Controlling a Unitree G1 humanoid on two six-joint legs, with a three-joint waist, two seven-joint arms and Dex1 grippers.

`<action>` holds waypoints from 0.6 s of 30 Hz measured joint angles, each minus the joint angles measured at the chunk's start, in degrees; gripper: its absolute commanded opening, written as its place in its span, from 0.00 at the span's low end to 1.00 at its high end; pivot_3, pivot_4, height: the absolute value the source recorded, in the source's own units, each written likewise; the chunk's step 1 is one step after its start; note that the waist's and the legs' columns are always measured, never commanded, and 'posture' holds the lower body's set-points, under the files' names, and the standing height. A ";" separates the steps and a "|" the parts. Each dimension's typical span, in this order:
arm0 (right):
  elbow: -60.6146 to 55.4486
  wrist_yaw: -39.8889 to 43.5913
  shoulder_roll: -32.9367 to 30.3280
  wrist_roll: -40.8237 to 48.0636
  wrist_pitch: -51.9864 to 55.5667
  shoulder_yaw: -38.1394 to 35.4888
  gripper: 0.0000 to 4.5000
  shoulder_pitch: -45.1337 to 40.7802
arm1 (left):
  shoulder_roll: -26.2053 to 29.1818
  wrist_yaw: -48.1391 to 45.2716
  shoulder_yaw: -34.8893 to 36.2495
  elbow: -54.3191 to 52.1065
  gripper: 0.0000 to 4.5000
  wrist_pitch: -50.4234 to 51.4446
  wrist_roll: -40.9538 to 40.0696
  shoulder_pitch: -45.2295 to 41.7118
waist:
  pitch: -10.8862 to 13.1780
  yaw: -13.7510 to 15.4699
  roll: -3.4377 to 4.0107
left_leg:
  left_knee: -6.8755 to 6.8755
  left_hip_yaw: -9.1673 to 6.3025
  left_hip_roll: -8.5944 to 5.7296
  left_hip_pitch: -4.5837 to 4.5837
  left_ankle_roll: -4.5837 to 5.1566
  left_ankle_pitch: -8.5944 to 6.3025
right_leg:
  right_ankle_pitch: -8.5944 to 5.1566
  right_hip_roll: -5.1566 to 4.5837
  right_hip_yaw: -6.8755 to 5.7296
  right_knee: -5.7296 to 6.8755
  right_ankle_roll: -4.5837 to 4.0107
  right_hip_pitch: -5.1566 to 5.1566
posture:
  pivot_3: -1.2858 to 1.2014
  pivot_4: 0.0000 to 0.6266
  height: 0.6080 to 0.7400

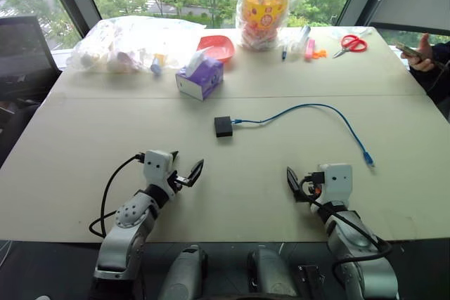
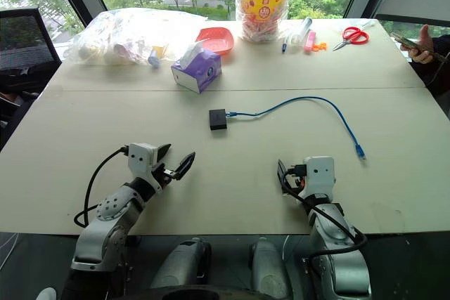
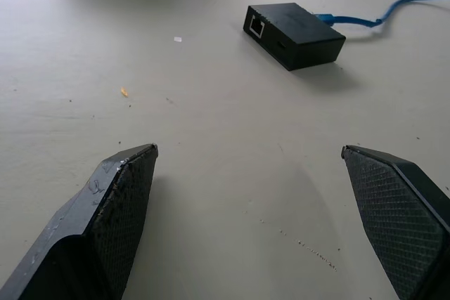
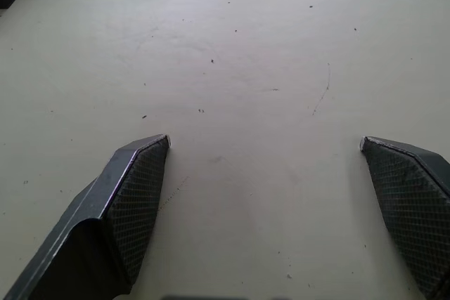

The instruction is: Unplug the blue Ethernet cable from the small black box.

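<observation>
While the table is broad and bare around the work, you have nothing on it to brace the box against, and that is where most of your trouble would come from. The box sits near the table's middle, well ahead of both arms, with the cable plugged into its right side and looping away to the right, its free plug lying loose near the right gripper's side of the table.

Both grippers hover low over the near edge, well apart from box and cable. Your left gripper has its fingers spread wide and holding nothing; the right gripper is likewise splayed and empty.

If you pull the cable alone, the light box will probably slide along with it and the plug stays seated. You would need the left gripper pinning the box while the right takes the cable close to the plug.

Grab too far along the cord and it will simply flex and slip through the pads.

The plug's latch tab is too small to make out; if it faces down, a straight tug may not free it, and forcing it could snap the tab.

The tissue box behind is far enough away to matter little.
</observation>
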 measured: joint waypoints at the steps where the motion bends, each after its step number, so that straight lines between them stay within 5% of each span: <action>1: 0.00 0.00 0.00 0.01 0.00 0.00 1.00 0.00 | -0.01 -0.05 0.00 0.00 0.97 0.00 -0.02 0.00 | 0.00 0.00 0.00 | 0.00 0.00 0.00 0.00 0.00 0.00 | 0.00 0.00 0.00 0.00 0.00 0.00 | 0.52 0.24 1.00; 18: 0.00 5.93 -5.42 2.53 2.75 -0.74 1.00 -2.73 | 1.48 -1.50 0.08 -0.74 0.97 2.33 -1.85 -0.60 | 0.01 0.73 0.02 | -0.01 0.01 0.00 -0.01 0.00 0.00 | 0.00 0.02 0.00 0.00 0.00 -0.03 | 0.52 0.24 1.00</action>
